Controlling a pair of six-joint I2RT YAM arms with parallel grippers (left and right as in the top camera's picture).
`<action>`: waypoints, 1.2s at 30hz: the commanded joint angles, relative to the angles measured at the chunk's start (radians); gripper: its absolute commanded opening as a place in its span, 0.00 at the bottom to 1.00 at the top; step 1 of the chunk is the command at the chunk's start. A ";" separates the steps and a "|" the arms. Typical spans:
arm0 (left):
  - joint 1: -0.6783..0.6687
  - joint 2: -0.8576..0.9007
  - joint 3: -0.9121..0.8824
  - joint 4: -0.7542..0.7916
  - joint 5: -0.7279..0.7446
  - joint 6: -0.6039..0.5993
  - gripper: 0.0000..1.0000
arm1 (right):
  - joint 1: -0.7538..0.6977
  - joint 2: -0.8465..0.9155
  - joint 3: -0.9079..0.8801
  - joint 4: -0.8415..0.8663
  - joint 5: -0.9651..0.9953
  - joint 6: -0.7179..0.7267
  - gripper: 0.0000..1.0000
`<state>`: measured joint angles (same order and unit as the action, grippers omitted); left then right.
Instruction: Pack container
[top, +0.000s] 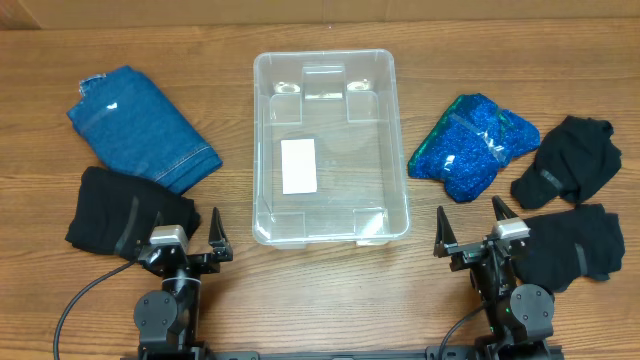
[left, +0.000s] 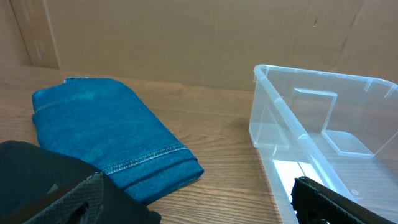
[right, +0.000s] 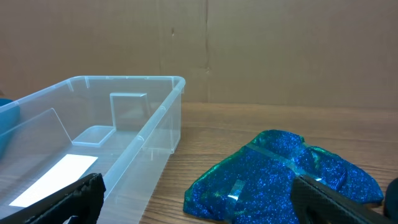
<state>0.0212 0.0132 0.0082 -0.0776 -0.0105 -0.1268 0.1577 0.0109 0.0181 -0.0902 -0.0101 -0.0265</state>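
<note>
Clear plastic, the container (top: 330, 130) sits mid-table (top: 330, 290), between folded denim (top: 140, 125) with a black garment (top: 115, 215) on the left and a sparkly blue garment (top: 470, 145) with two black ones (top: 570, 160) on the right. Left gripper (top: 185, 218) and right gripper (top: 470, 215) sit just beside its near corners, fingers spread wide, holding nothing.

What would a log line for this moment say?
container: empty | left gripper: open | right gripper: open | jeans, sparkly blue garment, black garments: on table, unpacked
</note>
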 joint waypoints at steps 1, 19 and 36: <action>-0.002 0.015 -0.003 0.014 -0.120 0.007 1.00 | 0.000 0.000 -0.010 0.007 0.009 -0.004 1.00; -0.002 0.015 -0.003 0.014 -0.120 0.007 1.00 | 0.000 0.000 -0.010 0.007 0.009 -0.004 1.00; -0.002 0.015 0.011 0.035 0.033 -0.151 1.00 | 0.000 0.000 -0.010 0.007 0.009 -0.004 1.00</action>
<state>0.0204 0.0250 0.0082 -0.0536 -0.0845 -0.1455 0.1577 0.0113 0.0181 -0.0895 -0.0109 -0.0265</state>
